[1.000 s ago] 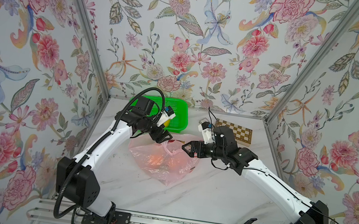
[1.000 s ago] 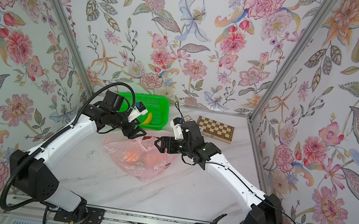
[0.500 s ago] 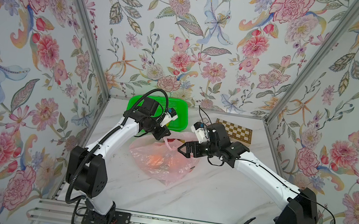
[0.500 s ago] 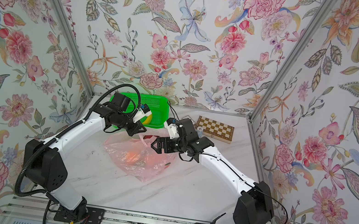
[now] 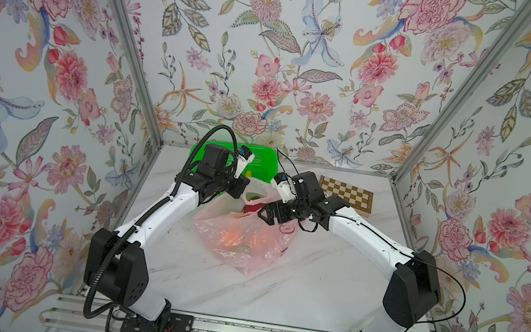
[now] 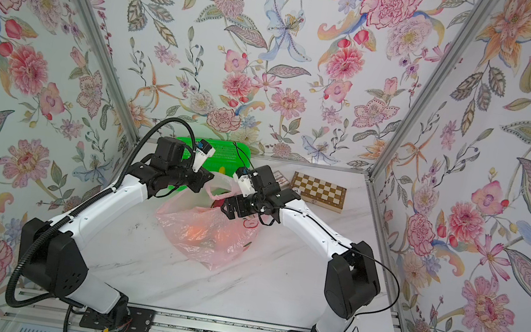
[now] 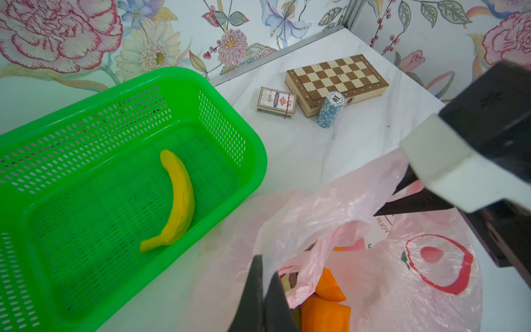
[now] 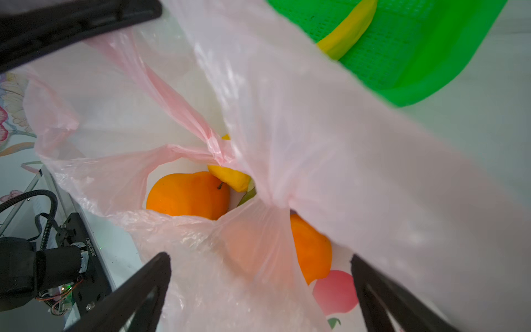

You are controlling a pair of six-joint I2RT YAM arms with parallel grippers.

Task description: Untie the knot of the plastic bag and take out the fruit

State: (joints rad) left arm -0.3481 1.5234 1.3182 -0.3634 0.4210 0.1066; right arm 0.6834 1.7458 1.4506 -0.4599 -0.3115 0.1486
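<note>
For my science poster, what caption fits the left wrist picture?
Left gripper pinches the pink bag beside a green basket holding a banana.

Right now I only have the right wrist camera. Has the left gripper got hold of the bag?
Observer: Yes. The left gripper is shut on a bunched strip of the plastic bag at its mouth.
Operator: What else is out there besides the basket?
Observer: A chessboard, a card box and a stack of chips sit close together, apart from the green basket.
Operator: How does the bag sit overall?
Observer: In both top views its body lies slumped on the table, and only the mouth is held up.
</note>
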